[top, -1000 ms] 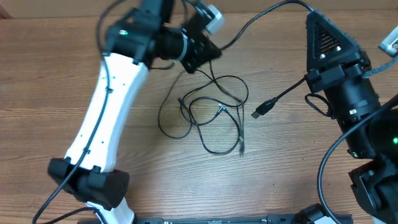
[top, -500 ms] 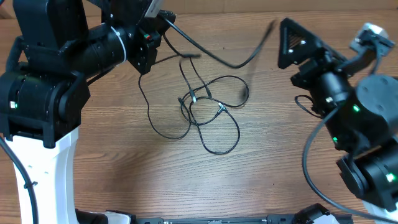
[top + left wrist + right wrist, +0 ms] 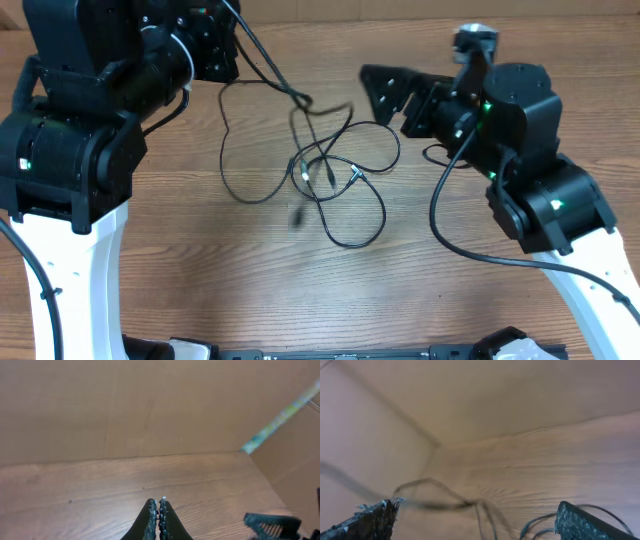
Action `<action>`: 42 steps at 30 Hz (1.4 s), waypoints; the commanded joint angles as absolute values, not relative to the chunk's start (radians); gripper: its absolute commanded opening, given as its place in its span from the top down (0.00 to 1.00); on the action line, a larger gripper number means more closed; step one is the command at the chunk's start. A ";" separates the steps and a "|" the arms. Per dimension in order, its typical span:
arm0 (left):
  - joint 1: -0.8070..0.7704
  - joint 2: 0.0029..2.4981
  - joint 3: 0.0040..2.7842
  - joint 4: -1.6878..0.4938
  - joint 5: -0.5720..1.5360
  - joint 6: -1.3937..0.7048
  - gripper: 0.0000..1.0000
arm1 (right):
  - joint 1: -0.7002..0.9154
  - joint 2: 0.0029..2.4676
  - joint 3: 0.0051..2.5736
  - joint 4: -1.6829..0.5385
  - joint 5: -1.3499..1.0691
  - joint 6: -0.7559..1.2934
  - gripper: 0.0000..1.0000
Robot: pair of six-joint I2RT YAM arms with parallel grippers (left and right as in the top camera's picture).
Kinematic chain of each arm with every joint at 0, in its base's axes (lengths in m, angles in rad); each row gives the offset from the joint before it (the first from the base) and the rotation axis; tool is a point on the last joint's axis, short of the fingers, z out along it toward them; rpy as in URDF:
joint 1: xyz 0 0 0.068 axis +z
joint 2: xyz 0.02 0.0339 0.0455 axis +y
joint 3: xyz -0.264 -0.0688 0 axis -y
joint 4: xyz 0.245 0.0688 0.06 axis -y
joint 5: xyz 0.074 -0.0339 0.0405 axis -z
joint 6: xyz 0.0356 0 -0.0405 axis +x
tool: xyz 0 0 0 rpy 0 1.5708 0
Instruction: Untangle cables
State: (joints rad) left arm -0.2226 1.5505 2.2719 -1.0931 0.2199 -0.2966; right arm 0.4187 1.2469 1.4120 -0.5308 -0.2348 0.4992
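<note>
Left tool (image 3: 158, 505): my fingers are pressed together, pad on pad. From overhead, one strand runs in a straight line up to this tool. The wrist view does not show the strand between the pads.
Right tool (image 3: 385, 95): my fingers are spread wide and hold nothing. They sit at opposite edges of the wrist view.
Cables (image 3: 303, 168): thin black wires in overlapping loops, crossing in a small knot between my two tools. Most of the loops lie on the desk, just ahead of and below my right tool. One loop reaches back beneath my left tool.
Cables, right wrist view: blurred strands show ahead of the open fingers, not touching them.
Desk (image 3: 200, 270): brown wood grain, with the loops lying on it.
</note>
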 commanded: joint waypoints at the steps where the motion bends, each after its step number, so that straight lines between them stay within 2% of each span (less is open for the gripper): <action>1: -0.223 1.546 2.282 -1.100 0.282 -0.325 0.96 | 0.415 1.259 1.428 -0.496 -0.426 0.361 0.00; 5: -0.223 1.547 2.282 -1.127 0.292 -0.346 0.96 | 0.415 1.261 1.428 -0.492 -0.442 0.361 0.00; 9: -0.224 1.549 2.280 -1.131 0.292 -0.496 0.96 | 0.418 1.262 1.428 -0.492 -0.538 0.303 0.00; 13: -0.224 1.550 2.280 -1.128 0.389 -0.523 0.96 | 0.419 1.271 1.427 -0.492 -0.545 0.301 0.00; 16: -0.225 1.550 2.280 -1.124 0.464 -0.416 0.96 | 0.419 1.283 1.427 -0.489 -0.544 0.302 0.00; 22: -0.225 1.550 2.280 -1.129 0.834 0.104 0.96 | 0.419 1.324 1.427 -0.442 -0.599 0.366 0.00; 24: -0.225 1.550 2.279 -1.136 0.859 0.171 0.96 | 0.419 1.335 1.427 -0.420 -0.659 0.367 0.00; 30: -0.226 1.551 2.279 -1.146 0.922 0.221 0.96 | 0.419 1.357 1.427 -0.427 -0.698 0.371 0.00; 42: -0.230 1.557 2.279 -1.118 0.877 0.221 0.96 | 0.522 1.535 1.427 -0.577 -0.715 0.304 0.00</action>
State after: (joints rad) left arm -0.2230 1.5558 2.2715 -1.1290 0.8867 0.1986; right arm 0.4946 1.4979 1.4139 -0.5533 -0.7185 0.3511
